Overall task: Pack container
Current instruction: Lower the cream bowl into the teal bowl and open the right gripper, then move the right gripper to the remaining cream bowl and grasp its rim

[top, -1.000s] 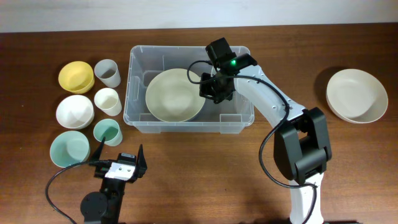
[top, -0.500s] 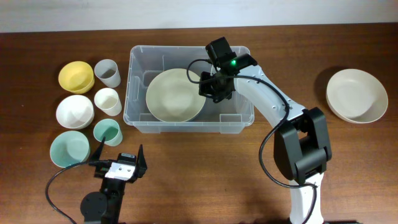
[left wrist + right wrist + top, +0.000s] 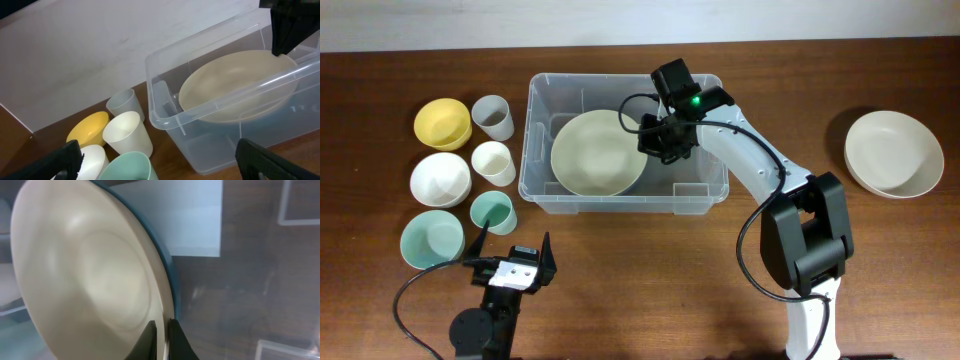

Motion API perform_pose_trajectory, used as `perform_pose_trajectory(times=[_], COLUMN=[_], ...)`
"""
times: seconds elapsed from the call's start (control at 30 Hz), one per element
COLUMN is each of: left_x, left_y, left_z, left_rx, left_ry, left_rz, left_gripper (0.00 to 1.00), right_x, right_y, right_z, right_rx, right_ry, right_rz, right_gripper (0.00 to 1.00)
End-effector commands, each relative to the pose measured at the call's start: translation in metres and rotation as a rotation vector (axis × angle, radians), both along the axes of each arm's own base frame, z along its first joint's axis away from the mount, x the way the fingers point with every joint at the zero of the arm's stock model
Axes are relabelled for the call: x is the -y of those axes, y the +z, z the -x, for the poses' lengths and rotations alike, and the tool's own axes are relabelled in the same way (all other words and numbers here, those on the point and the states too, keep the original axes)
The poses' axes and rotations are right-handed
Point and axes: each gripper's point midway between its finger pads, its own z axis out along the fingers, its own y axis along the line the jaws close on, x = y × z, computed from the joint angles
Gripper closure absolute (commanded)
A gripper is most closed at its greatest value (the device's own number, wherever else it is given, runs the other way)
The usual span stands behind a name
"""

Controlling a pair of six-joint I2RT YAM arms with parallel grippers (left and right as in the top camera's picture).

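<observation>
The clear plastic container (image 3: 705,190) stands at the middle back of the table; it also shows in the left wrist view (image 3: 165,117). A large cream bowl (image 3: 595,153) lies inside it, tilted toward the left. My right gripper (image 3: 655,138) is inside the container, shut on the bowl's right rim. In the right wrist view its fingers (image 3: 162,337) pinch the cream bowl's (image 3: 85,280) edge above the white label (image 3: 187,220) on the container's base. My left gripper (image 3: 512,256) is open and empty near the table's front left.
Left of the container stand a yellow bowl (image 3: 442,122), a white bowl (image 3: 440,179), a mint bowl (image 3: 430,240), a grey cup (image 3: 493,117), a cream cup (image 3: 493,162) and a mint cup (image 3: 491,211). A cream bowl sits at the far right.
The cream bowl has shifted slightly left inside the container with my right gripper. The left arm has not moved.
</observation>
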Motion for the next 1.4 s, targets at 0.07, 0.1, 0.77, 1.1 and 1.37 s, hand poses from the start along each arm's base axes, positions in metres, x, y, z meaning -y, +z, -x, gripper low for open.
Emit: perform_pose_trajectory(times=[0.07, 0.1, 0.77, 1.1, 1.37], left_x=[0.001, 0.001, 0.001, 0.001, 0.001], left_y=[-0.002, -0.001, -0.002, -0.002, -0.002], left_z=[0.000, 0.000, 0.000, 0.000, 0.000], left_rx=[-0.002, -0.002, -0.002, -0.002, -0.002], left_ry=[-0.009, -0.010, -0.010, -0.010, -0.010], left_rz=[-0.011, -0.011, -0.011, -0.011, -0.011], left_gripper=[0.00, 0.00, 0.00, 0.00, 0.00], right_x=[-0.005, -0.005, -0.003, 0.012, 0.169], right_y=[-0.002, -0.002, 0.012, 0.114, 0.217], right_z=[0.004, 0.005, 0.000, -0.017, -0.002], right_rx=[-0.018, -0.019, 0.019, 0.283, 0.372], right_ry=[0.017, 0.017, 0.013, 0.025, -0.377], right_rz=[-0.029, -0.030, -0.027, -0.005, 0.221], right_gripper=[0.95, 0.95, 0.89, 0.64, 0.01])
